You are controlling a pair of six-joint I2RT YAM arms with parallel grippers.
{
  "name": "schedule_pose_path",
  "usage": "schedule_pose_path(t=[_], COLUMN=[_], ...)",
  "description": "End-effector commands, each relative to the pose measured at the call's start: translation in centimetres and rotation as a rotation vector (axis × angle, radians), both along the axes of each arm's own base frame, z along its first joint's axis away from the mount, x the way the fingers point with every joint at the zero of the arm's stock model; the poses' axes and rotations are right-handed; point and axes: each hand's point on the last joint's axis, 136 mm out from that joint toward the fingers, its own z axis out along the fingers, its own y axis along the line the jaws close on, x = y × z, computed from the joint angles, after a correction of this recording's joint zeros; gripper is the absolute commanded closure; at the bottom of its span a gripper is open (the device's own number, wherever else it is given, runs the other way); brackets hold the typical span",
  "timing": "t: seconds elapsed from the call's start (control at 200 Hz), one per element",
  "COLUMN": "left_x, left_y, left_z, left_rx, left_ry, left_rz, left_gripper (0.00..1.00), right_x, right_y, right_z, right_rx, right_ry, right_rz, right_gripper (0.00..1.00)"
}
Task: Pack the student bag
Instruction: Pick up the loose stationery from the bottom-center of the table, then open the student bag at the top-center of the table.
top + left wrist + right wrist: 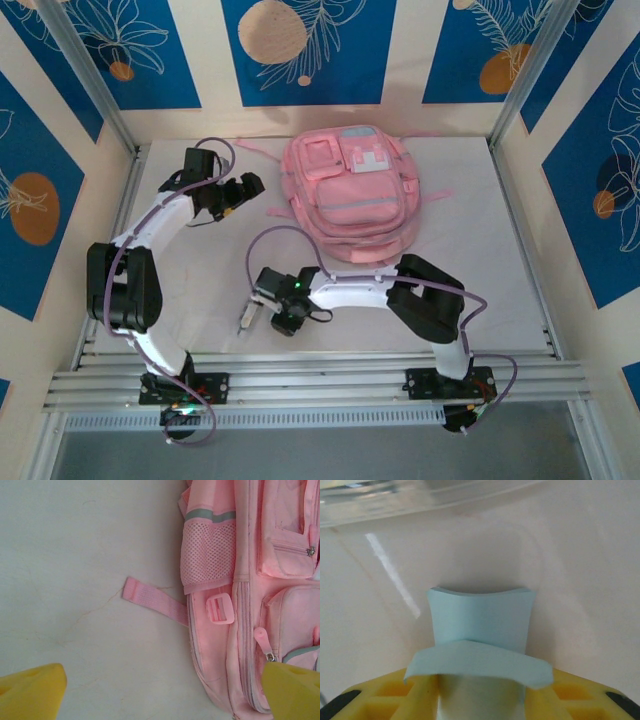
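Between the yellow fingers of the right pincer [480,702] — a pale blue pad [480,625], pinched.

The pad bows across its width between the two fingers, and its top sheet curls over them; the white table [480,260] lies close beneath. The left pincer [243,190] stands wide with nothing between its yellow fingertips [35,690] — in its wrist view one shows against bare table, the other against the edge of the student bag [350,195]. That bag lies flat, front pockets up, just to the left pincer's right and well beyond the right pincer, at the far middle of the table. Ahead of the left pincer a pink strap [155,600] trails from the bag's side onto the table, a pink buckle [220,609] beside it and a mesh pocket [207,557] further ahead.
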Motion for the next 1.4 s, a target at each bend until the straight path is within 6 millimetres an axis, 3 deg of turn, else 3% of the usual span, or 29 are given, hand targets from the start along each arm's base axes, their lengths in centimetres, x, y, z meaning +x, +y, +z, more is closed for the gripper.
schedule_pose_path(t=[0.0,0.17,0.305,0.575,0.745,0.895,1.105,1.395], left_x=[-0.1,0.0,0.2,-0.1,-1.3,-3.3,-5.1,-3.4], left_y=[-0.6,-1.9,-4.8,-14.5,-20.3,-24.2,-26.3,-25.6], left_z=[1.6,2.4,3.5,4.6,3.1,1.4,-1.7,-5.6], left_rx=[-0.02,0.02,0.124,0.334,0.459,0.545,0.702,0.832], left_ry=[-0.038,-0.075,-0.135,-0.284,-0.327,-0.363,-0.369,-0.333], left_rz=[-0.018,-0.071,-0.185,-0.53,-0.788,-0.971,-1.144,-1.136], left_gripper=[0.02,0.03,0.05,0.07,0.07,0.07,0.05,0.07], right_x=[1.8,4.1,7.0,13.3,15.8,16.7,16.6,15.9], right_y=[-1.0,-2.6,-5.4,-16.3,-23.3,-27.6,-31.5,-32.5], right_z=[2.8,7.0,10.7,15.5,17.0,18.2,18.8,19.6], right_rx=[0.053,0.171,0.272,0.435,0.55,0.682,0.814,0.85], right_ry=[0.013,0.074,0.095,0.114,0.117,0.109,0.129,0.104], right_rz=[-0.108,-0.259,-0.439,-0.891,-1.145,-1.32,-1.451,-1.449], right_gripper=[0.57,0.58,0.58,0.58,0.59,0.6,0.6,0.62])
